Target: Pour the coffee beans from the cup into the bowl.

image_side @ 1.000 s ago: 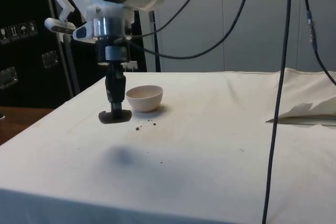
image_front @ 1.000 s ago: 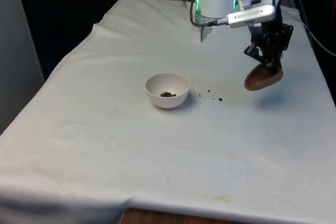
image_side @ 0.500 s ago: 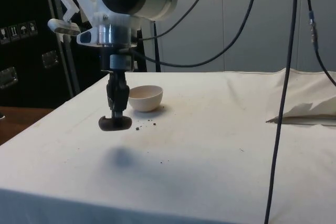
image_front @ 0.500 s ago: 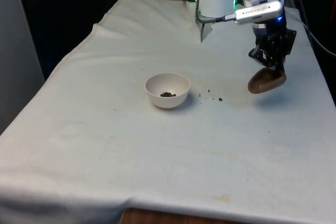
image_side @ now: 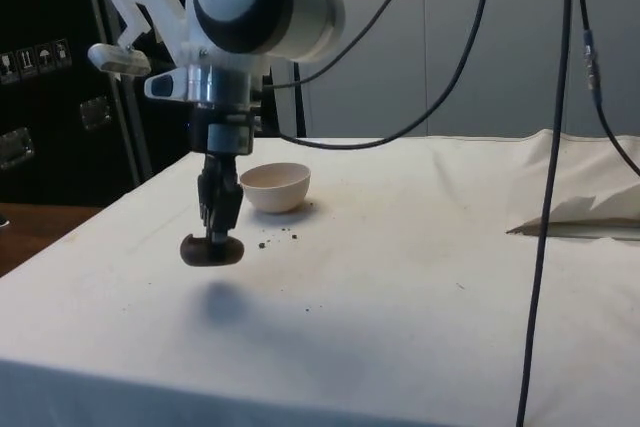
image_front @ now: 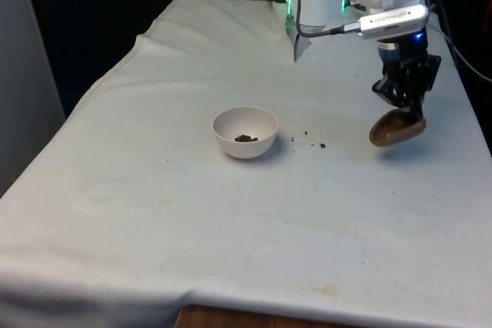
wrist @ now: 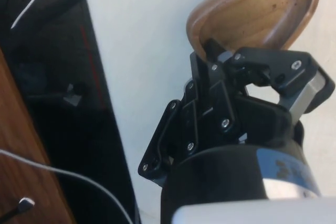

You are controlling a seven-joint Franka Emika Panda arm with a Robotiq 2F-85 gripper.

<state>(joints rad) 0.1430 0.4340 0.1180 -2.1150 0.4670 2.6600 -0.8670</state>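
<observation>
The gripper (image_front: 403, 110), at the right of the front view, is clamped on the rim of a brown wooden cup (image_front: 397, 129), which hangs just above the white cloth (image_front: 231, 220), tilted with its mouth partly turned sideways. In the wrist view one finger (wrist: 210, 51) sits inside the cup (wrist: 252, 11) against its wall, a grip that lets the wrist roll tip the contents out; the inside looks nearly bare apart from one dark speck near the rim, perhaps a bean. The white bowl (image_front: 245, 132) stands near the centre of the front view, well apart from the cup, with a small heap of coffee beans (image_front: 246, 138) in its bottom. A few spilled beans (image_front: 311, 141) lie on the cloth between bowl and cup; in the side view they sit just beside the bowl (image_side: 275, 187), left of centre. Judging from this, the pour looks done, and the low cup suggests it is about to be set down.
</observation>
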